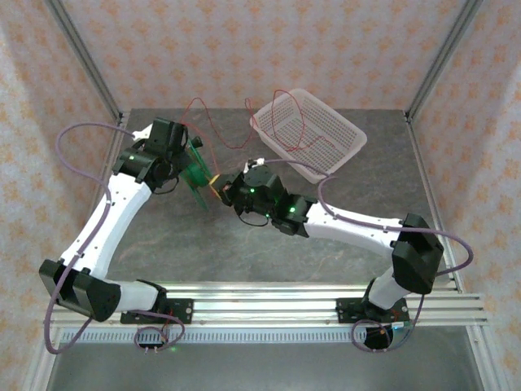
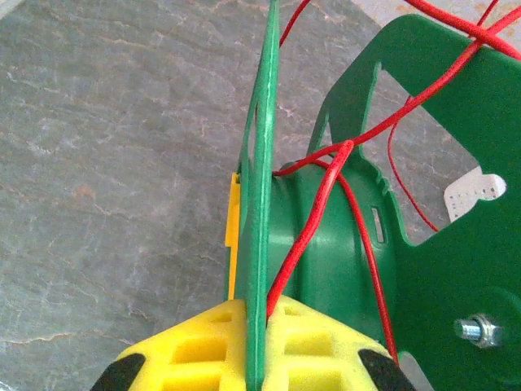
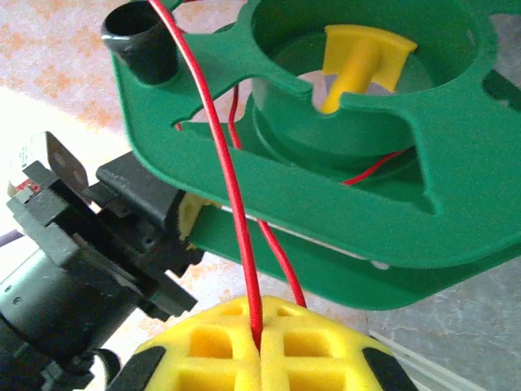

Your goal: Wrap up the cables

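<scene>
- Left gripper (image 2: 257, 326): jaws closed down on the thin edge of 1 flange of the green reel (image 2: 334, 269). The flange sits pinched between the 2 yellow pads.
- Right gripper (image 3: 259, 326): pads pressed together with the red cable (image 3: 230, 186) clamped in the seam. No gap visible between the pads.
- The top view has both grippers meeting mid-table, left of centre, with the reel between them and off the table (image 1: 212, 244).
- Cable path, right wrist view: it rises from the right pads, crosses in front of the reel's near flange and leaves the frame at the top, beside the black knob (image 3: 138, 37) on that flange. A 2nd strand runs from the pads in behind the flange toward the hub.
- Cable on reel, left wrist view: a few loose strands lie across the hub between the 2 flanges, crossing each other near the top. They are not packed tight.
- More strands cross the inner face of the far flange, above a nut (image 2: 476, 330) on a bolt end.
- Cable slack, top view: from the reel it arcs up toward the back wall, dips, then loops over into the white mesh basket (image 1: 346, 155) at back right. Part of it lies inside the basket.
- A yellow peg (image 3: 358, 61) sits inside the open centre of the hub.
</scene>
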Tool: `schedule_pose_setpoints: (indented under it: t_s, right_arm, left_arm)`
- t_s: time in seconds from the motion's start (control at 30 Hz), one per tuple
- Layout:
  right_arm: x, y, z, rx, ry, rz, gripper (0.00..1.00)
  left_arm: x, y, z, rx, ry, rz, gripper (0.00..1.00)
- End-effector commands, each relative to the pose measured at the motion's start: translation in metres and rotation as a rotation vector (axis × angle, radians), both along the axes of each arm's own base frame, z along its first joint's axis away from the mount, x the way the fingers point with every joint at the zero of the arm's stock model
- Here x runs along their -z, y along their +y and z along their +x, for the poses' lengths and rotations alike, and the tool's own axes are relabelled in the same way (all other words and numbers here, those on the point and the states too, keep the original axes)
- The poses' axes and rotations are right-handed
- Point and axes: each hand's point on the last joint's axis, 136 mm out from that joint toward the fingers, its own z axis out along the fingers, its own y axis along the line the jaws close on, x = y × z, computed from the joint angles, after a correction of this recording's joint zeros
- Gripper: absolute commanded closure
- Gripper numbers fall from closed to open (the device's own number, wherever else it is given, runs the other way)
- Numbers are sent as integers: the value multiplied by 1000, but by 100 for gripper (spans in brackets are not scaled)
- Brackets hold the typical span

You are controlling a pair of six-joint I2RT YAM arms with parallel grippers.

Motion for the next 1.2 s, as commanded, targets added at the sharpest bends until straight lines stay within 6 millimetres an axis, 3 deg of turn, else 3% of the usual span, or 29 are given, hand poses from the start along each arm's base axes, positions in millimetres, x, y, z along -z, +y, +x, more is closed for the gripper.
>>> schedule_pose_setpoints:
  t_s: [0.0,0.3,0.6,0.67,0.8,0.83,0.87,1.0,1.17]
  right_arm:
    - [-25,-6,-18,-16,-20,79,100]
    - [2,-5,-20,17,14,122,100]
    - [13,7,-37,-6,0,109,100]
    - [23,9,-41,-3,13,88,100]
    - [51,-20,-28,119,46,89,100]
    - [54,-23,-26,120,48,73,96]
    - [55,-25,-24,117,45,53,83]
    - [40,-19,-21,49,-24,-13,65]
    - [26,-22,-16,-3,-97,-40,55]
  left_arm:
    - [-48,17,21,-128,-245,-96,100]
    - [-51,18,14,-175,-312,-254,100]
    - [-52,26,8,-228,-333,-262,100]
    - [-51,25,8,-234,-341,-278,100]
    - [-57,19,12,-187,-340,-283,100]
    - [-59,16,13,-168,-335,-282,100]
    - [-62,12,15,-134,-336,-285,100]
    - [-71,-12,24,39,-313,-274,100]
    - [-79,-26,21,191,-247,-176,100]
